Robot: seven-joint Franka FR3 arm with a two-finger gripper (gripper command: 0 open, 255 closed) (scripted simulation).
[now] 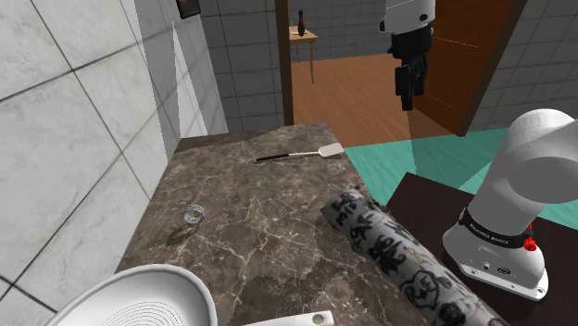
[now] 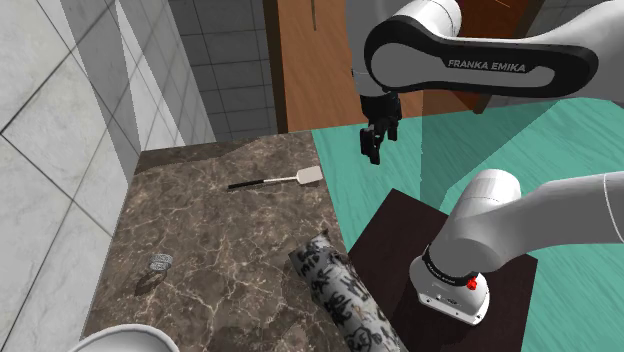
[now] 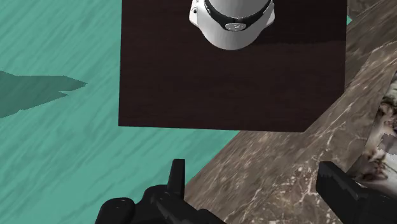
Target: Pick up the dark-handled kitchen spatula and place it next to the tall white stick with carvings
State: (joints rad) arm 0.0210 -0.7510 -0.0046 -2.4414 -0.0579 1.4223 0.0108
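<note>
Shoulder view: gripper (image 1: 408,100) hangs high over the teal floor (image 1: 445,157), fingers wide apart, empty. The dark-handled spatula (image 1: 301,153) lies flat at the marble counter's (image 1: 250,213) far end, well apart from the marked stick (image 1: 398,255).

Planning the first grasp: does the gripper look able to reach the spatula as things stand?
Probably yes. The spatula lies flat and alone near the counter's far end, nothing on or beside it. The open gripper hangs high beside the counter, above the floor, with nothing between them.

A home kitchen: tiled wall (image 1: 65,139), veined stone counter (image 1: 259,213), spatula (image 1: 326,150).
</note>
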